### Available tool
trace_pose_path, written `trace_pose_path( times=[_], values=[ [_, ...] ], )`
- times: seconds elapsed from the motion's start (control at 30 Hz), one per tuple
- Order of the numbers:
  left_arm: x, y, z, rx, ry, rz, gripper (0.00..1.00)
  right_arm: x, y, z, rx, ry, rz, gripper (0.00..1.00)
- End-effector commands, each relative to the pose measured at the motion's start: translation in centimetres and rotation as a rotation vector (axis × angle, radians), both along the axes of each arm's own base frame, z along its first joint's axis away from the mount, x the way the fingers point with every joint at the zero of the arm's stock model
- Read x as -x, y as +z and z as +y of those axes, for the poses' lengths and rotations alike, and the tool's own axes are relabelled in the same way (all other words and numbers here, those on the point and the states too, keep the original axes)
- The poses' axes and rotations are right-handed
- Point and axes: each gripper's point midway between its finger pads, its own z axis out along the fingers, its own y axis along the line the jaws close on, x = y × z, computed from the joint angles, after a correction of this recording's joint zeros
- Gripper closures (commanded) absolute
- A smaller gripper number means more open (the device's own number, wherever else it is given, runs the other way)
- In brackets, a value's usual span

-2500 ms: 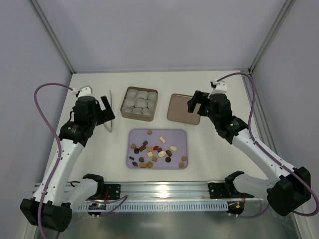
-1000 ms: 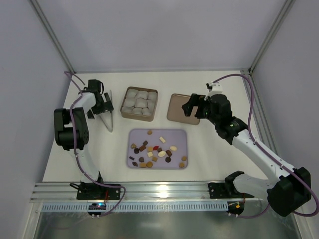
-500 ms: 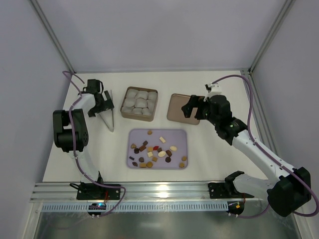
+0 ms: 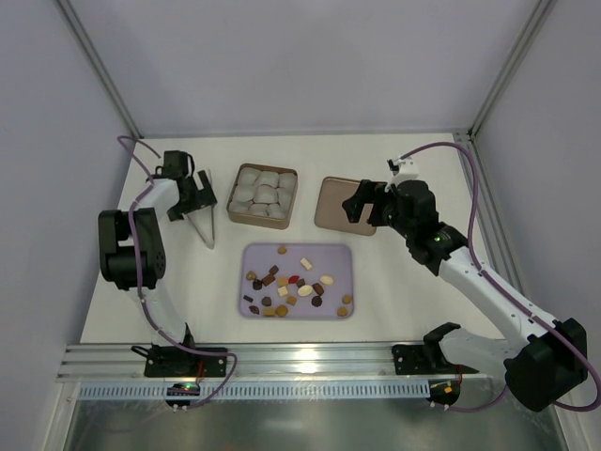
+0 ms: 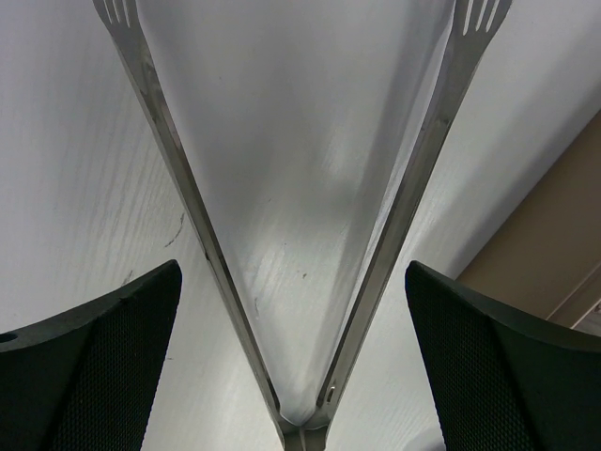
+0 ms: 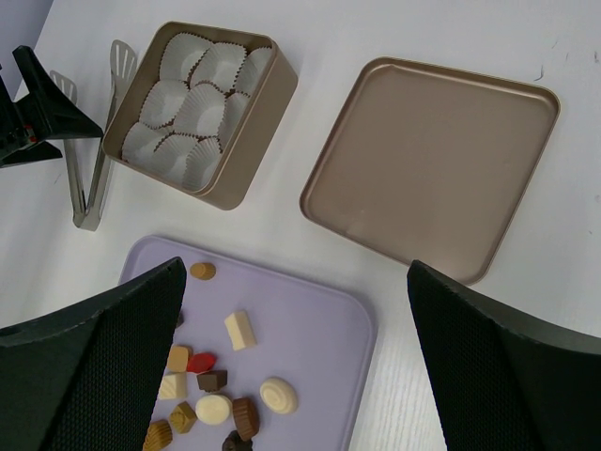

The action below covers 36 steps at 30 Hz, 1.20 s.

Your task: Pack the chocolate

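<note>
Lying on tray (image 4: 334,256), choc bits (image 4: 291,284) brown, cream, 1 red; L tool (image 5: 293,272), R tool (image 6: 297,266) apart.

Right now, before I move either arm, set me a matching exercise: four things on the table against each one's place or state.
1 steel tongs
2 brown square metal tin
3 brown square metal lid
4 lilac rectangular plastic tray

A holds the loose chocolate
B lined with white paper cups
C rim up, right of the tin
D flat, left of the tin

Pairs: 1-D, 2-B, 3-C, 4-A
</note>
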Motion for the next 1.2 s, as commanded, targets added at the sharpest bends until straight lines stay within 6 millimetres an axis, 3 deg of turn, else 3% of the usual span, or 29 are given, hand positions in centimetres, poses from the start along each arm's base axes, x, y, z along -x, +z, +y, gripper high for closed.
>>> trace_pose_path(
  times=[0.0, 0.5, 1.07, 1.17],
  values=[
    [-1.2, 0.4, 0.0, 0.008, -0.011, -0.037, 0.00, -0.2, 1.5, 0.1, -0.023, 0.005, -0.051, 0.00],
    [0.0, -1.8, -1.6, 0.006, -0.003, 0.038, 0.02, -0.2, 0.8, 0.3, -0.027, 0.006, -0.037, 0.00],
    [1.3, -2.7, -0.8, -0.021, 0.051, 0.090, 0.08, -0.1, 0.0, 0.4, -0.025, 0.014, -0.023, 0.00],
    [1.4, -3.2, -1.0, -0.013, 0.050, 0.105, 0.13, -0.1, 0.0, 0.4, -0.026, 0.012, -0.022, 0.00]
  ],
)
